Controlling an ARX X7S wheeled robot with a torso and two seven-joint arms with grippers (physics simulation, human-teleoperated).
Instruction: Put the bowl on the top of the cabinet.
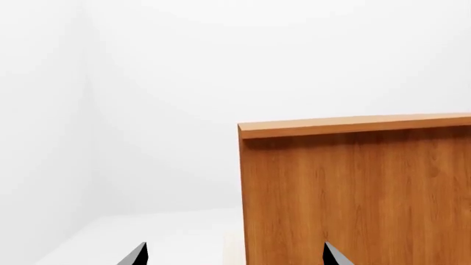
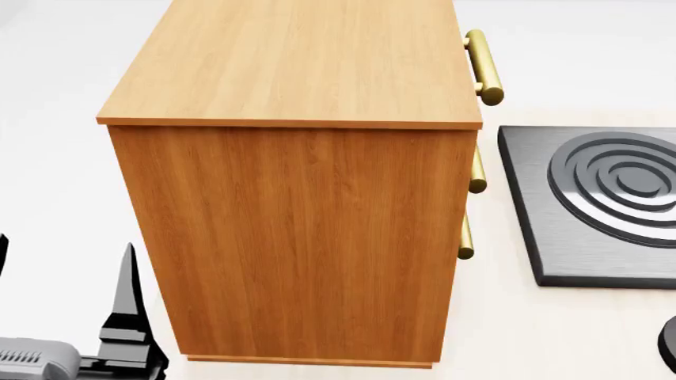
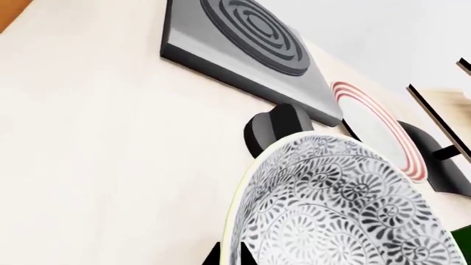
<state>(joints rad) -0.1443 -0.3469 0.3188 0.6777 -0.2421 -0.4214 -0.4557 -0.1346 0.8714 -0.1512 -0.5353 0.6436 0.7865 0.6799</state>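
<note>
Seemingly, the bowl [image 3: 338, 210] is grasped at its rim by the right fingers [image 3: 229, 255], ready for lifting. The cabinet [image 2: 306, 229] top, at 12 o'clock, is bare; the left fingers [image 1: 140, 255] are spread, unused.

The head camera looks steeply down on the cabinet [image 2: 290, 198], close. The left wrist camera faces its side panel level, beyond the left claw [image 1: 234, 255]; both share it. The right wrist camera sits tight against the bowl [image 3: 338, 210].
</note>
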